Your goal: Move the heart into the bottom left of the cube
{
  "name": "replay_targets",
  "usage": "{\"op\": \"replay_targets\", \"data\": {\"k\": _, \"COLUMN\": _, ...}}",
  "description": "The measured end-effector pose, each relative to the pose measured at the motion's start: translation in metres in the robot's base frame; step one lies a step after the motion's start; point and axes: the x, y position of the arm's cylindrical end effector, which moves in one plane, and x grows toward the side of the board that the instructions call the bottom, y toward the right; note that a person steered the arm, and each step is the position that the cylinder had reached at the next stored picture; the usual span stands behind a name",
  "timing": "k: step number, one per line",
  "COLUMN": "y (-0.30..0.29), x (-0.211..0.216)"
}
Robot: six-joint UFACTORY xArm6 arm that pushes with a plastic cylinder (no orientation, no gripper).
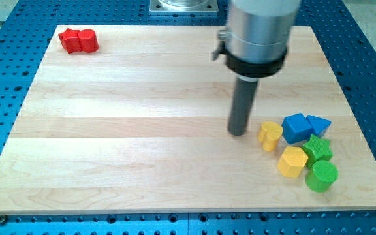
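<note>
my tip (238, 133) just left of yellow heart (270, 135) | blue cube (296, 126) beside | arm's top cut off

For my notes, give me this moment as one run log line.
my tip: just left of yellow heart, contact unclear | blue cube: right of heart | heart not yet at cube's bottom left

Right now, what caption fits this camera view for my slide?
My tip is moving just left of the yellow heart block, beside the blue cube block on the wooden board.
</note>
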Motion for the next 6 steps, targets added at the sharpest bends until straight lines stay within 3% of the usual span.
{"op": "replay_targets", "data": {"k": 1, "y": 0.03, "x": 0.02}}
{"op": "replay_targets", "data": {"k": 2, "y": -0.071, "x": -0.01}}
{"op": "replay_targets", "data": {"k": 3, "y": -0.218, "x": -0.024}}
{"op": "replay_targets", "data": {"k": 4, "y": -0.316, "x": -0.066}}
{"op": "replay_targets", "data": {"k": 6, "y": -0.399, "x": -0.194}}
